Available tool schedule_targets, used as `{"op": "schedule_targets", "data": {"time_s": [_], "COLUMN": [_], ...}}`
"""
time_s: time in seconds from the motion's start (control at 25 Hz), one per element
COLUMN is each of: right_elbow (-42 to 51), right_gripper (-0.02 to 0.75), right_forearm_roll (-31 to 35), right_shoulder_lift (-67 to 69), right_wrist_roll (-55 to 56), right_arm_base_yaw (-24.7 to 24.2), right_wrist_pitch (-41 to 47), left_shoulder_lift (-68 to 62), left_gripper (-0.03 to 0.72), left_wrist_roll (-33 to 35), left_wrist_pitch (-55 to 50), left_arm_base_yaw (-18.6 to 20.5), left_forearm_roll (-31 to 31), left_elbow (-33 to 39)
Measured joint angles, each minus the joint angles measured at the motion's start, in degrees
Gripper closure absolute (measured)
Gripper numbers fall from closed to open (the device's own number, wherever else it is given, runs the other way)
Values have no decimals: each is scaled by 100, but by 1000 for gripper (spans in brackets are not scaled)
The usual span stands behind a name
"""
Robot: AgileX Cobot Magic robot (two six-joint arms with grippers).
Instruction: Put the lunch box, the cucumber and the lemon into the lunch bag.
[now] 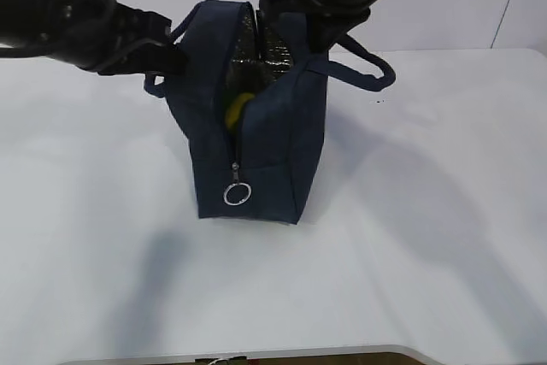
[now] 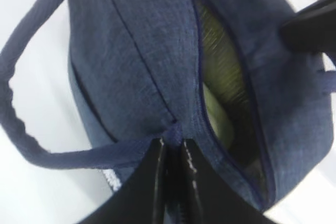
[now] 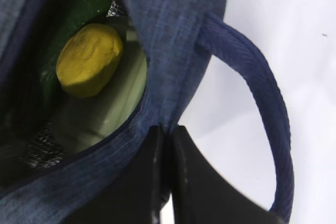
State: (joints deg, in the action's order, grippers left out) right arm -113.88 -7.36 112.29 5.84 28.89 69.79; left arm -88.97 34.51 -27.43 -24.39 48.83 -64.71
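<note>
The navy lunch bag (image 1: pixel 265 143) stands upright mid-table with its top unzipped. My left gripper (image 1: pixel 175 59) is shut on the bag's left rim by a handle; the left wrist view shows the fabric seam pinched in that gripper (image 2: pixel 173 141). My right gripper (image 1: pixel 318 36) is shut on the right rim (image 3: pixel 169 129). Inside the bag, the yellow lemon (image 3: pixel 89 59) rests on the lunch box's pale green lid (image 3: pixel 113 109), with the dark green cucumber (image 3: pixel 86 2) beside it. The lemon (image 1: pixel 238 108) also shows through the end slit.
The zipper's silver ring pull (image 1: pixel 237 194) hangs low on the bag's near end. One loop handle (image 3: pixel 262 93) droops over the white table (image 1: pixel 427 211) on the right, the other (image 2: pixel 21 124) on the left.
</note>
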Motion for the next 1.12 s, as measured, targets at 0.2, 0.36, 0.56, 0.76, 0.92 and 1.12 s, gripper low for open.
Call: {"op": "schedule_targets", "data": {"time_s": [0.2, 0.36, 0.56, 0.76, 0.92, 1.12], "right_elbow": [537, 965, 1329, 1395, 1395, 1395], "right_gripper": [724, 724, 725, 725, 725, 725], "right_forearm_roll": [61, 154, 271, 363, 421, 482], "right_shoulder_lift": [-186, -289, -378, -378, -378, -349], "right_wrist_roll": [8, 8, 8, -212, -434, -461], "right_arm_base_yaw": [-243, -285, -349, -393, -398, -398], "right_wrist_pitch": [-493, -919, -1342, -1738, -1955, -1979], "left_shoulder_lift": [-302, -579, -772, -847, -847, -892], "left_gripper": [683, 683, 683, 683, 683, 683], "left_wrist_roll": [0, 0, 0, 0, 0, 0], "left_wrist_pitch": [179, 236, 253, 254, 370, 488], "left_arm_base_yaw": [-272, -434, -592, -592, -592, -592], "left_forearm_roll": [-4, -4, -4, -39, -49, -58], "left_elbow": [-285, -465, -577, -584, -584, -584]}}
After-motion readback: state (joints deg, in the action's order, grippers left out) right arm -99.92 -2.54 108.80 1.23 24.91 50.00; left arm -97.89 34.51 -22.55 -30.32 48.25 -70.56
